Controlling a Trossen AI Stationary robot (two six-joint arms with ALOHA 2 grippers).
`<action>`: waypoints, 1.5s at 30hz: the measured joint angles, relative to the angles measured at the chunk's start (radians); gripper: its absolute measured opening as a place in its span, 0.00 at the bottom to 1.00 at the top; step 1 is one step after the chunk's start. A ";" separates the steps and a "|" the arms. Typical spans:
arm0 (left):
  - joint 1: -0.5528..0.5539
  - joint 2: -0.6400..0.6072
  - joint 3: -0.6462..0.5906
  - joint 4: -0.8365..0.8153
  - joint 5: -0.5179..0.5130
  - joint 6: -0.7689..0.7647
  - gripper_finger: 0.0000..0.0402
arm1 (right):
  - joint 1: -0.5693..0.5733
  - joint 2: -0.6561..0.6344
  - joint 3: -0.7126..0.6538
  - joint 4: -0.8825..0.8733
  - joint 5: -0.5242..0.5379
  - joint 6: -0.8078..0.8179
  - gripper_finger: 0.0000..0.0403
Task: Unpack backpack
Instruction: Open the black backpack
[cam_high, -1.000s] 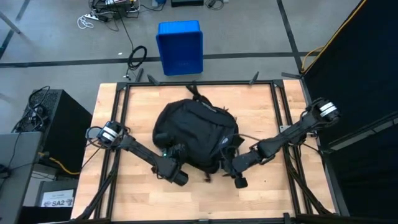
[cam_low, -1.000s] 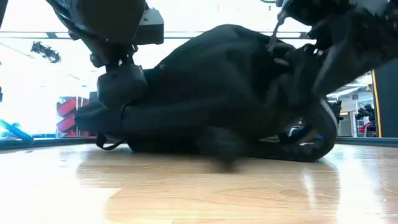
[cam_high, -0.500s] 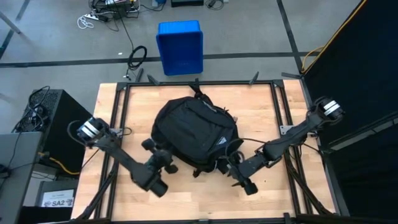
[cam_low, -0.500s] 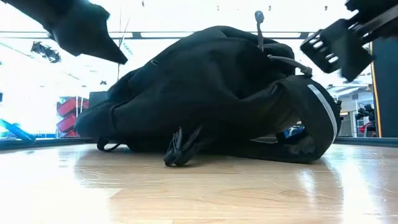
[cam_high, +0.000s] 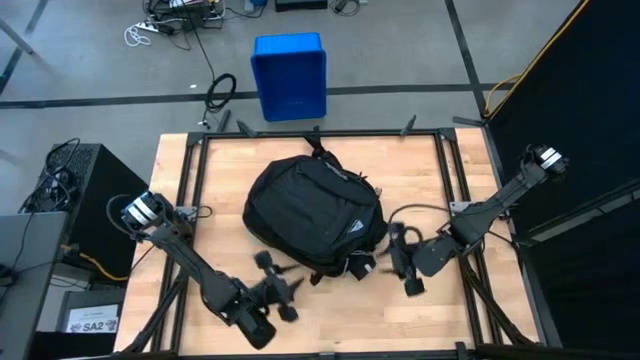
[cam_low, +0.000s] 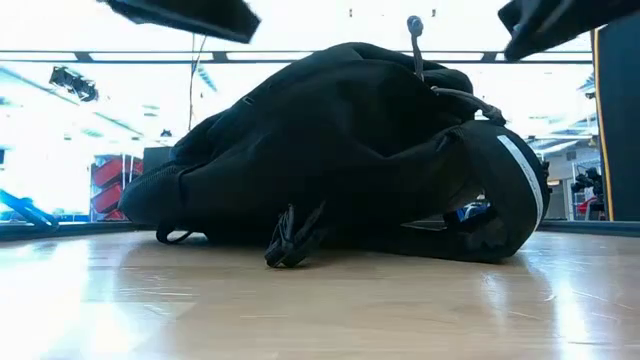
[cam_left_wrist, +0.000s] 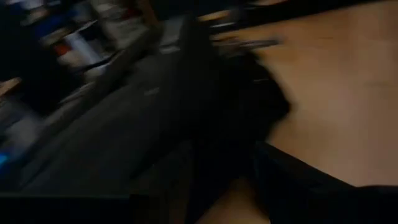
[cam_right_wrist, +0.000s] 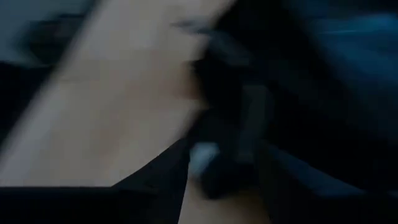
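The black backpack (cam_high: 312, 210) lies flat on the middle of the wooden table (cam_high: 420, 170), its white logo (cam_high: 352, 228) toward the near right. In the low view the backpack (cam_low: 340, 150) rests on its underside. A strap loop (cam_low: 290, 240) hangs down to the tabletop, and a white stripe (cam_low: 522, 165) marks its right end. My left gripper (cam_high: 275, 288) is off the backpack's near-left corner, close to the table's near edge. My right gripper (cam_high: 402, 258) is just right of the backpack's near-right corner. Both wrist views are blurred.
A blue plastic bin (cam_high: 289, 75) stands on the floor beyond the table's far edge. Black frame rails (cam_high: 195, 170) run along the table's left and right sides. Bare wood lies along the near edge and on the far right. Parts of both arms (cam_low: 185, 15) cross the low view's top.
Both grippers have drawn off the backpack's near side and risen. The left has gone toward the near edge while turning. The right has gone toward the right edge. The backpack's near side has settled and a strap loop now hangs to the table.
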 joint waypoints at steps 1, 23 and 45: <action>0.008 0.009 0.000 0.047 0.029 0.047 0.35 | -0.003 -0.013 0.000 -0.035 0.061 0.006 0.36; 0.177 0.057 -0.070 -0.534 0.122 -0.383 0.35 | -0.140 0.300 -0.088 0.247 -0.129 0.011 0.19; 0.005 -0.050 -0.032 -0.370 0.042 -0.354 0.35 | -0.063 0.137 -0.086 0.357 -0.146 0.018 0.16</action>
